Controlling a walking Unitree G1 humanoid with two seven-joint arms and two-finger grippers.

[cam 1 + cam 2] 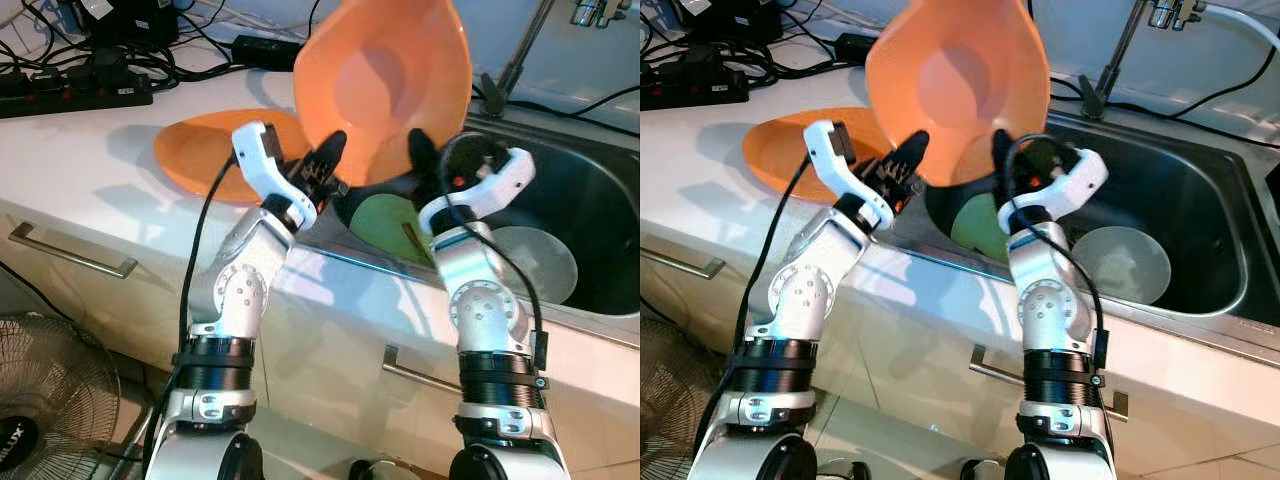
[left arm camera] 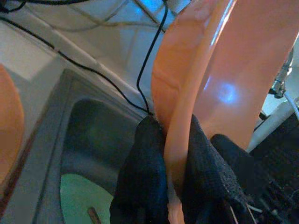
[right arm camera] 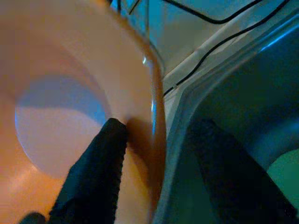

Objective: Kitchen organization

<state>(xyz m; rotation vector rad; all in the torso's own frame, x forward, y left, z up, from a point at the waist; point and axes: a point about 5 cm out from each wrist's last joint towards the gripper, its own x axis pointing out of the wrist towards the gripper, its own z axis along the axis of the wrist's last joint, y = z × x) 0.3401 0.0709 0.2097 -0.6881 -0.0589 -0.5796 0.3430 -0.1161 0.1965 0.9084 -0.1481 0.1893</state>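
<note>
Above steel sink [image 1: 1200, 200]: orange bowl [image 1: 385, 85] tipped on edge, rim pinched by left gripper [image 1: 322, 172] and right gripper [image 1: 420, 165]; 1 orange plate [image 1: 205, 150] on counter [image 1: 80, 160].

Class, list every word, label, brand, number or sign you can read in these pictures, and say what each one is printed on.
Badge at the hub of the floor fan: white letters, cut off at the picture's edge but ending in "LUX".
Orange bowl, orange plate, sink, both grippers: no text visible.

Black power strip [image 1: 75, 88] and tangled cables [image 1: 190, 45] on counter's back, floor fan [image 1: 50, 400] low left, faucet [image 1: 1170, 12] behind, possibly chrome.
</note>
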